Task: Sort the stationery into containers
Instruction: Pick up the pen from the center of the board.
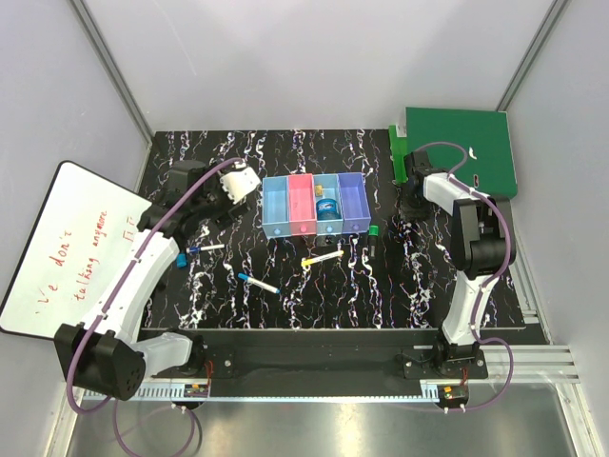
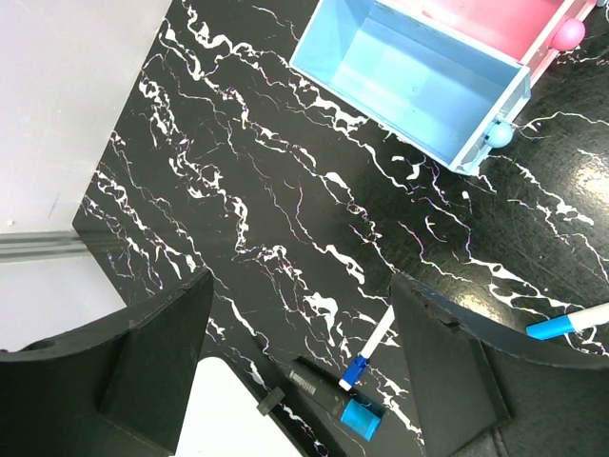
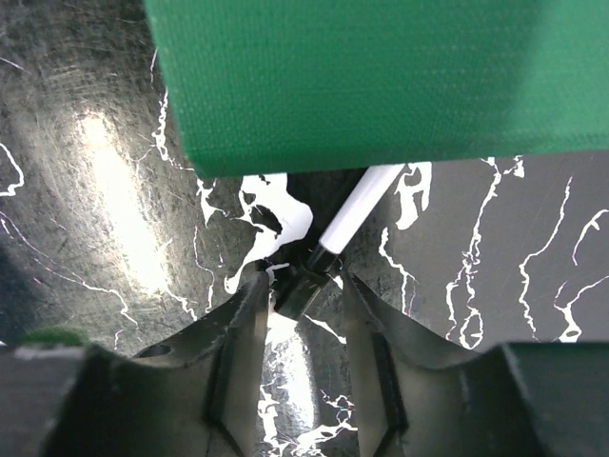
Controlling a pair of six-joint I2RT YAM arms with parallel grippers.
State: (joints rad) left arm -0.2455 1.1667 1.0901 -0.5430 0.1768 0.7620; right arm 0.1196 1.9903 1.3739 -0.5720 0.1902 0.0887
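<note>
The containers [image 1: 314, 205] are a joined row of light blue, pink, light blue and purple bins; a round blue object [image 1: 328, 207] lies in the third. On the mat in front lie a blue-capped white marker [image 1: 259, 284], a yellow-and-white pen [image 1: 322, 257], a green-capped dark marker [image 1: 375, 238] and a small blue-capped pen [image 1: 206, 248]. My right gripper [image 3: 303, 286] is low beside the green folder [image 3: 381, 76], jaws narrow but open around the black cap of a white pen [image 3: 354, 214] whose far end is under the folder. My left gripper [image 2: 304, 324] hangs open above the mat.
A whiteboard [image 1: 67, 248] with red writing overhangs the mat's left edge, and a dark marker with a blue end [image 2: 362, 417] lies beside it. The green folder [image 1: 457, 148] covers the back right corner. The light blue end bin [image 2: 419, 81] is empty.
</note>
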